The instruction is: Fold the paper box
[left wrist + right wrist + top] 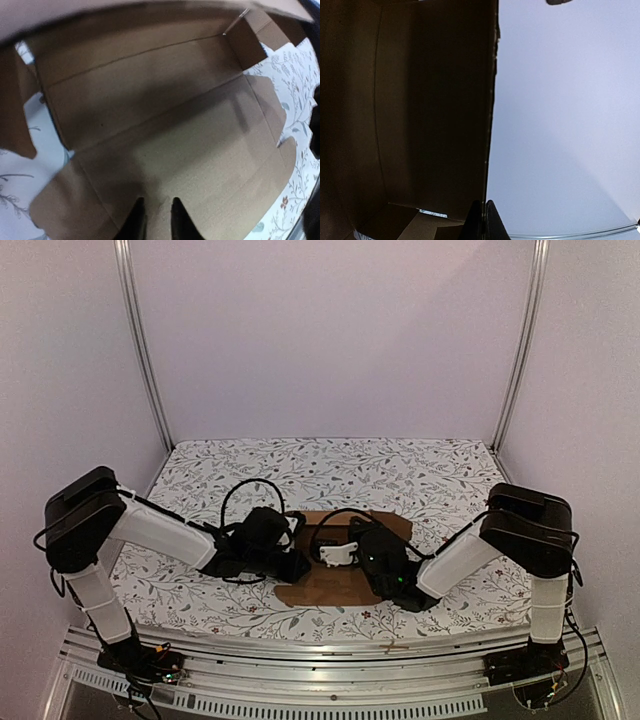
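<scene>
The paper box [335,585] is a plain brown die-cut cardboard sheet at the near middle of the table, partly folded. In the left wrist view the paper box [165,125] fills the frame, its far panel raised and its side tabs spread. My left gripper [156,215] sits low over its near panel with a narrow gap between the fingers and nothing in them; in the top view it [295,565] is at the sheet's left edge. My right gripper [484,217] is shut on the edge of a raised panel of the box [420,100]. In the top view it [338,552] is over the sheet's middle.
The table has a floral cloth [400,475]. White enclosure walls and two aluminium posts [145,350] stand at the back corners. A metal rail [330,665] runs along the front edge by the arm bases.
</scene>
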Motion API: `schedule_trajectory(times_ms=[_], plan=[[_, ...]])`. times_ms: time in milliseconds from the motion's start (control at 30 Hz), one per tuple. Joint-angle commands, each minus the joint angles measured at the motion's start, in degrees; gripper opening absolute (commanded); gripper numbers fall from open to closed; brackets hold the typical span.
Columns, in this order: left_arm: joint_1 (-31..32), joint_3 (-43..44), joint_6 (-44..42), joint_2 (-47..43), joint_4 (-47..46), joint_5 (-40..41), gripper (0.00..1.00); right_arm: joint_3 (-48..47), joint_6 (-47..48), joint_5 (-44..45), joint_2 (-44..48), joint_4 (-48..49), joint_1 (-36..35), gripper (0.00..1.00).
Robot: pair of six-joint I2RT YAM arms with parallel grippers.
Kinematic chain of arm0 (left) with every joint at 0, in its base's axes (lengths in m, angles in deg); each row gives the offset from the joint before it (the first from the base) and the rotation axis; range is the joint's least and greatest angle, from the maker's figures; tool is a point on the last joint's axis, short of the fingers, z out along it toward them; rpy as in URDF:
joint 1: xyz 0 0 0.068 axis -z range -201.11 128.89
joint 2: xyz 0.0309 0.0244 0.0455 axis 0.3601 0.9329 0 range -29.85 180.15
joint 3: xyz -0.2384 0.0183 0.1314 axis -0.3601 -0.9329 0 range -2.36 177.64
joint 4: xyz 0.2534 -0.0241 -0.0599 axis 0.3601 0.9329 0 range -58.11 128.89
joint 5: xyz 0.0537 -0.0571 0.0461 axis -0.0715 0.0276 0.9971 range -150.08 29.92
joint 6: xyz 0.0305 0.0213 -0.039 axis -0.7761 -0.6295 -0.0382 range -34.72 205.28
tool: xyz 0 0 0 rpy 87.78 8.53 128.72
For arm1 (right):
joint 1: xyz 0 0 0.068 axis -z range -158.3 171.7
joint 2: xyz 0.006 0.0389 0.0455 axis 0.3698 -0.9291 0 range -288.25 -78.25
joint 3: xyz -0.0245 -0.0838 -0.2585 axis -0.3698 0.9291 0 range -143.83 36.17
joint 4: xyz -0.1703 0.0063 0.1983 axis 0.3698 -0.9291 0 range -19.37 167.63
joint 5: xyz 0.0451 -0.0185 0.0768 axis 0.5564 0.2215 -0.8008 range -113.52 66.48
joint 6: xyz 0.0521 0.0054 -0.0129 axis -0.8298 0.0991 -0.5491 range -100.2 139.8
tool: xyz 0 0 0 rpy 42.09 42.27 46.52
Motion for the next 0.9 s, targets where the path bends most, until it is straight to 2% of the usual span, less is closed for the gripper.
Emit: schedule_trajectory(times_ms=[0, 200, 267, 333, 467, 600, 733, 867], plan=[[1.9, -2.4, -6.6, -11.9, 4.8, 1.1, 0.27, -1.7, -0.9, -0.7, -2.2, -2.8, 0.3, 0.00], [0.9, -13.0, -9.5, -37.3, 12.3, 14.8, 0.49, -1.5, 1.0, -0.5, -2.7, 0.4, 0.5, 0.00], [-2.3, -15.7, -7.2, -42.0, 16.1, 16.9, 0.54, -1.4, 1.2, -0.4, -2.8, 0.8, 0.4, 0.00], [-7.5, -18.3, -4.9, -43.8, 16.8, 15.3, 0.55, -1.4, 1.2, -0.5, -2.8, 0.8, 0.5, 0.00], [-17.0, -20.9, -4.2, -40.1, 13.0, 12.6, 0.55, -1.5, 1.2, -0.6, -2.7, 0.8, 0.4, 0.00], [-23.0, -19.2, -7.5, -30.3, 5.3, 7.1, 0.55, -1.7, 1.2, -0.6, -2.6, 0.6, 0.3, 0.00], [-23.3, -15.7, -13.0, -21.9, -1.0, -0.7, 0.55, -1.6, 0.9, -0.6, -2.3, 0.0, 0.0, 0.00], [-22.6, -14.6, -17.6, -17.8, -6.7, -7.6, 0.55, -1.6, 0.9, -0.5, -2.6, 0.0, -0.3, 0.00]])
